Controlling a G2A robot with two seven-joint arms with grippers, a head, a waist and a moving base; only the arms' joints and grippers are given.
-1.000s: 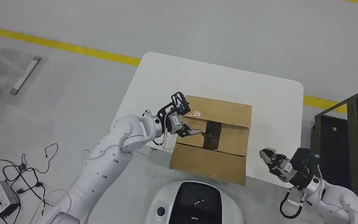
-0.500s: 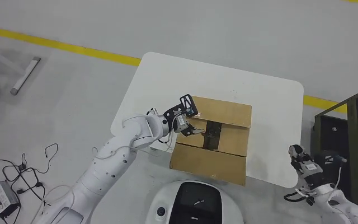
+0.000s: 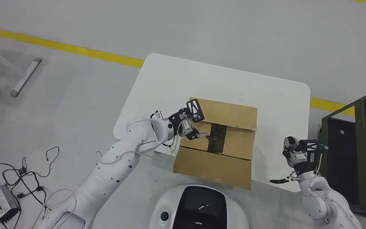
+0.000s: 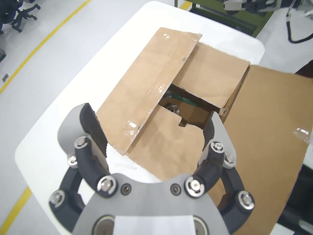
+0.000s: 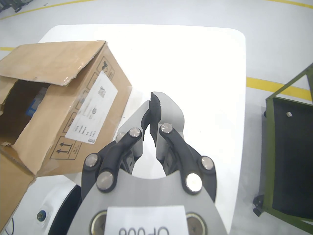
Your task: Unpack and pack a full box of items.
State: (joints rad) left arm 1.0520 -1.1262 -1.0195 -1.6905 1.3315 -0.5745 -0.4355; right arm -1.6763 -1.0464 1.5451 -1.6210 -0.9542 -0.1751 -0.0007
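Observation:
A brown cardboard box (image 3: pixel 223 137) stands in the middle of the white table (image 3: pixel 171 74). Its top flaps lie partly folded in, and a gap (image 4: pixel 172 106) between them shows dark items inside. One long flap (image 4: pixel 264 123) hangs outward on the near side. My left gripper (image 4: pixel 152 125) is open just above the box's left end, one finger over the far flap's corner and the other by the gap; it shows as well in the top view (image 3: pixel 194 122). My right gripper (image 5: pixel 151 108) is shut and empty, low by the table's right edge (image 3: pixel 290 146), apart from the box (image 5: pixel 73 99).
A green metal cart (image 5: pixel 291 152) stands on the floor right of the table (image 5: pixel 183 62), close to my right arm. The table's far half and right side are bare. A yellow line (image 3: pixel 68 48) runs across the floor behind.
My left gripper has turned and edged closer to the box's left end. My right arm has swung from pointing left at the table's near right corner to pointing away along the right edge.

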